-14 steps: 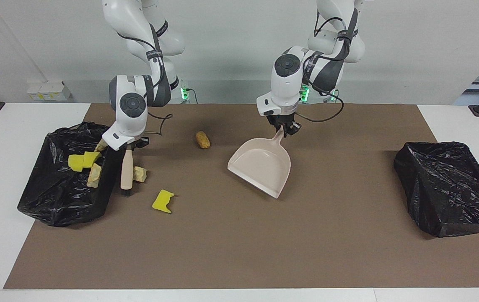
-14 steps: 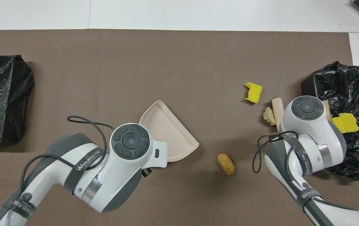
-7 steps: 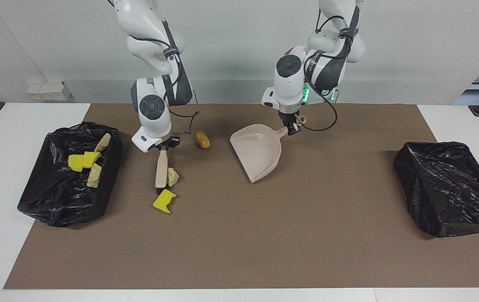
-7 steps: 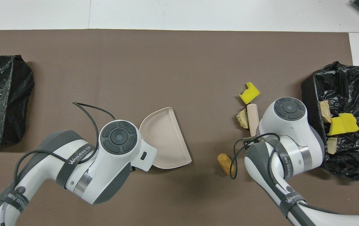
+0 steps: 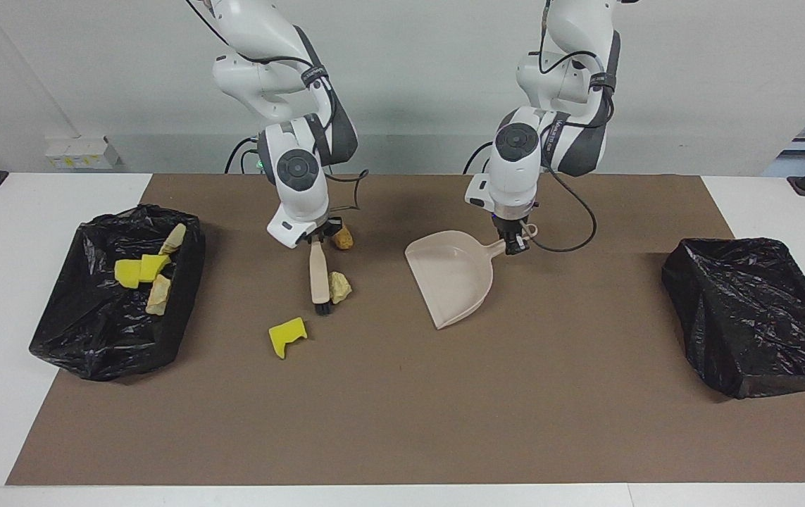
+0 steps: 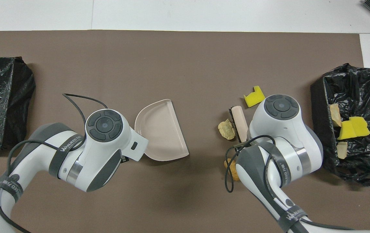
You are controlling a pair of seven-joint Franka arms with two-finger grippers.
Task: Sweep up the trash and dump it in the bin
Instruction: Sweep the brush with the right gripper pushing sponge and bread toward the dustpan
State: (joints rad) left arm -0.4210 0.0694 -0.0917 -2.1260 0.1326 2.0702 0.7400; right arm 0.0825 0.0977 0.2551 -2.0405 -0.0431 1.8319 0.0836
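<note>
- Facing view, biggest first: brown mat [image 5: 402, 394] on table; two black-lined bins, one at right arm's end [image 5: 92, 338] w/ four scraps already in it [image 5: 140, 271], other at left arm's end [image 5: 754, 317], well apart from both sets of fingers, no scraps showing in it.
- Dustpan [image 5: 453, 278]: left gripper [image 5: 513, 244] clamped on its handle end, pan mouth pointing away from robots and toward the brush; pan looks to sit low on the mat, contact w/ mat can't be confirmed.
- Brush [image 5: 317, 271]: right gripper [image 5: 319, 236] closed on top of its handle, bristles down at the mat below the fingers.
- Loose trash, three pcs: tan lump [image 5: 339, 286] touching brush on the dustpan side, just below right fingers; yellow sponge chunk [image 5: 286, 336] near bristle end, toward right arm's end, apart from brush; brown bread-like lump [image 5: 343, 238] right beside right gripper, nearer to robots than the tan lump.
- Step, my read: mid-sweep; brush herding scraps toward pan; part done, three left on mat.
- Next prob needs: push tan lump across the gap to pan lip, pan edge held flat on mat; then go back for yellow chunk + brown lump; risk = scraps slipping round the bristles.
</note>
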